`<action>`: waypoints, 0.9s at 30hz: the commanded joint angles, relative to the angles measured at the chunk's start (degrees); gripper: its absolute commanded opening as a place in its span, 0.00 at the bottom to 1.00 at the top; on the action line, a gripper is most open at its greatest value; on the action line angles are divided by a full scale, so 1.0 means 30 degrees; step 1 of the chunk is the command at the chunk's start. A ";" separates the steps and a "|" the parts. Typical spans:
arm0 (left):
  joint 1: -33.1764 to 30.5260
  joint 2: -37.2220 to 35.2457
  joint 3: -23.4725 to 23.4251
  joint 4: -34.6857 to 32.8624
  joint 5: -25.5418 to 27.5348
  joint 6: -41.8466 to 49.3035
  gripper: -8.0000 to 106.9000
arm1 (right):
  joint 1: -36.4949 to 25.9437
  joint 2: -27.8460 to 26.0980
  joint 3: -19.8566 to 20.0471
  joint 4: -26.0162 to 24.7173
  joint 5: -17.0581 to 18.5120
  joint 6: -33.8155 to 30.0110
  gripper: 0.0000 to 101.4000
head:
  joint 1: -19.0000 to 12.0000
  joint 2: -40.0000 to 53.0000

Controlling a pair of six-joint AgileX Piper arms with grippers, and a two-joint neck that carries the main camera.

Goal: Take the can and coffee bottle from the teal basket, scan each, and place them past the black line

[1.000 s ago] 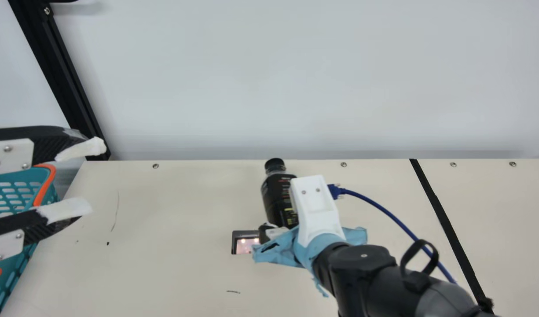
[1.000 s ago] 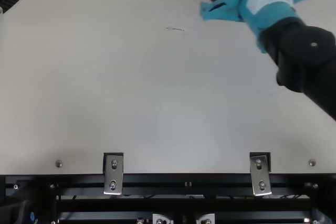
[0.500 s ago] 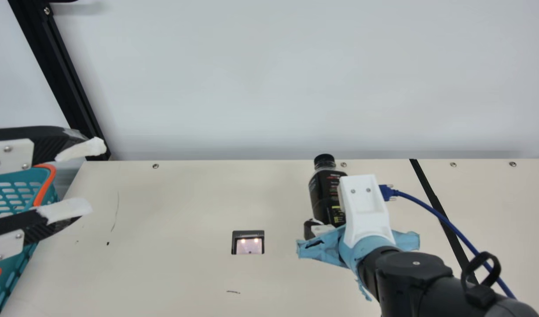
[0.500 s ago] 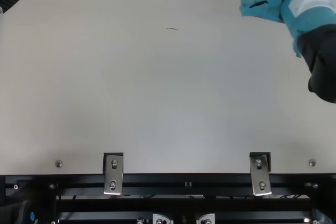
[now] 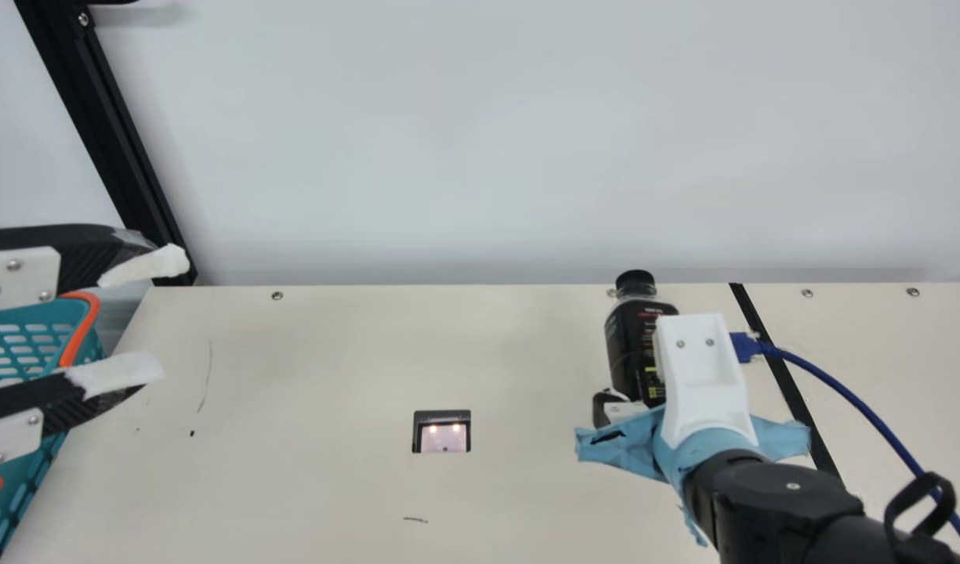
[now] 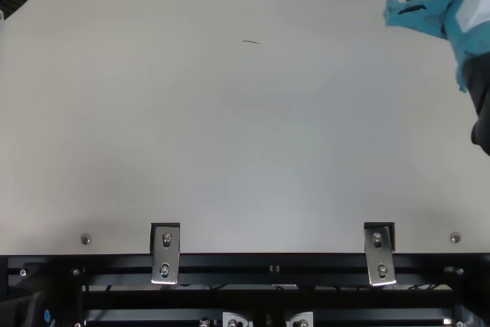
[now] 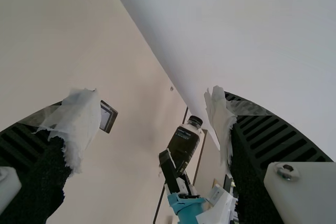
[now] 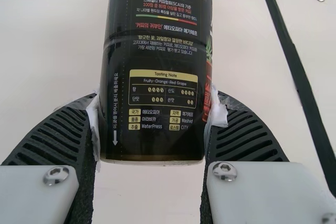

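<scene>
The right end effector (image 8: pixel 155 109) is pinching the coffee bottle (image 5: pixel 635 337) from both sides, holding it roughly upright over the worktop (image 5: pixel 307 407), between the scanner (image 5: pixel 441 439) and the black line (image 5: pixel 795 393). The left end effector (image 5: pixel 162 313) is hovering by the teal basket (image 5: pixel 78 333), its fingers spread with nothing between them. The bottle is already out of the basket and sitting on the line's side of the scanner, so its scan is probably behind it; crossing the line and releasing are seemingly what is remaining for it. Whether the can is already scanned and placed, I cannot tell.
</scene>
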 commanded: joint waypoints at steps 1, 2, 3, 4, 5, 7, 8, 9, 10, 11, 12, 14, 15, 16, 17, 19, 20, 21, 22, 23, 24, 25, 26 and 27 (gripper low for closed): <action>0.0000 0.0000 0.0000 0.0000 0.0000 0.0000 0.85 | -0.0135 -0.0161 0.0167 -0.0024 -0.0139 -0.0031 0.00 | -0.0512 -0.0116; 0.0000 0.0000 0.0000 0.0000 0.0000 0.0000 0.85 | -0.0229 -0.0260 0.0260 -0.0024 -0.0192 -0.0022 0.00 | -0.0512 -0.0204; 0.0000 0.0000 0.0000 0.0000 0.0000 0.0000 0.85 | -0.0334 -0.0353 0.0363 -0.0024 -0.0241 -0.0033 0.00 | -0.0512 -0.0339; 0.0000 0.0000 0.0000 0.0000 0.0000 0.0000 0.85 | -0.0424 -0.0434 0.0462 -0.0024 -0.0293 -0.0039 0.00 | -0.0512 -0.0492; 0.0000 0.0000 0.0000 0.0000 0.0000 0.0000 0.85 | -0.0526 -0.0530 0.0575 -0.0024 -0.0333 -0.0050 0.00 | -0.0513 -0.0694; 0.0000 0.0000 0.0000 0.0000 0.0000 0.0000 0.85 | -0.0737 -0.0712 0.0819 -0.0024 -0.0425 -0.0073 0.00 | -0.0513 -0.1162; 0.0000 0.0000 0.0000 0.0000 0.0000 0.0000 0.85 | -0.0843 -0.0795 0.0945 -0.0024 -0.0469 -0.0085 0.00 | -0.0513 -0.1414; 0.0000 0.0000 0.0000 0.0000 0.0000 0.0000 0.85 | -0.0968 -0.0884 0.1082 -0.0024 -0.0510 -0.0116 0.00 | -0.0513 -0.1688; 0.0000 0.0000 0.0000 0.0000 0.0000 0.0000 0.85 | -0.1084 -0.0966 0.1216 -0.0024 -0.0553 -0.0138 0.00 | -0.0513 -0.1959; 0.0000 0.0000 0.0000 0.0000 0.0000 0.0000 0.85 | -0.1216 -0.1056 0.1362 -0.0024 -0.0588 -0.0166 0.00 | -0.0513 -0.2249; 0.0000 0.0000 0.0000 0.0000 0.0000 0.0000 0.85 | -0.1346 -0.1140 0.1500 -0.0024 -0.0628 -0.0197 0.00 | -0.0513 -0.2531; 0.0000 0.0000 0.0000 0.0000 0.0000 0.0000 0.85 | -0.1634 -0.1316 0.1799 -0.0024 -0.0711 -0.0280 0.00 | -0.0513 -0.3151; 0.0000 0.0000 0.0000 0.0000 0.0000 0.0000 0.85 | -0.1799 -0.1402 0.1942 -0.0024 -0.0745 -0.0347 0.00 | -0.0513 -0.3502; 0.0000 0.0000 0.0000 0.0000 0.0000 0.0000 0.85 | -0.1959 -0.1484 0.2078 -0.0024 -0.0773 -0.0409 0.00 | -0.0513 -0.3855; 0.0000 0.0000 0.0000 0.0000 0.0000 0.0000 0.85 | -0.2132 -0.1567 0.2210 -0.0024 -0.0793 -0.0481 0.00 | -0.0513 -0.4241; 0.0000 0.0000 0.0000 0.0000 0.0000 0.0000 0.85 | -0.2475 -0.1726 0.2458 -0.0024 -0.0815 -0.0624 0.00 | -0.0513 -0.5049; 0.0000 0.0000 0.0000 0.0000 0.0000 0.0000 0.85 | -0.2635 -0.1799 0.2577 -0.0024 -0.0834 -0.0686 0.00 | -0.0513 -0.5485; 0.0000 0.0000 0.0000 0.0000 0.0000 0.0000 0.85 | -0.2815 -0.1873 0.2689 -0.0024 -0.0835 -0.0769 0.00 | -0.0513 -0.5898; 0.0000 0.0000 0.0000 0.0000 0.0000 0.0000 0.85 | -0.2957 -0.1948 0.2802 -0.0024 -0.0857 -0.0822 0.00 | -0.0513 -0.6318; 0.0000 0.0000 0.0000 0.0000 0.0000 0.0000 0.85 | -0.3110 -0.2022 0.2911 -0.0024 -0.0872 -0.0882 0.00 | -0.0513 -0.6736; 0.0000 0.0000 0.0000 0.0000 0.0000 0.0000 0.85 | -0.3247 -0.2085 0.3009 -0.0024 -0.0895 -0.0939 0.00 | -0.0513 -0.7122; 0.0000 0.0000 0.0000 0.0000 0.0000 0.0000 0.85 | -0.3391 -0.2161 0.3109 -0.0024 -0.0902 -0.1005 0.00 | -0.0513 -0.7500; 0.0000 0.0000 0.0000 0.0000 0.0000 0.0000 0.85 | -0.3525 -0.2223 0.3197 -0.0024 -0.0912 -0.1060 0.00 | -0.0513 -0.7849; 0.0000 0.0000 0.0000 0.0000 0.0000 0.0000 0.85 | -0.3661 -0.2285 0.3282 -0.0024 -0.0924 -0.1117 0.00 | -0.0513 -0.8207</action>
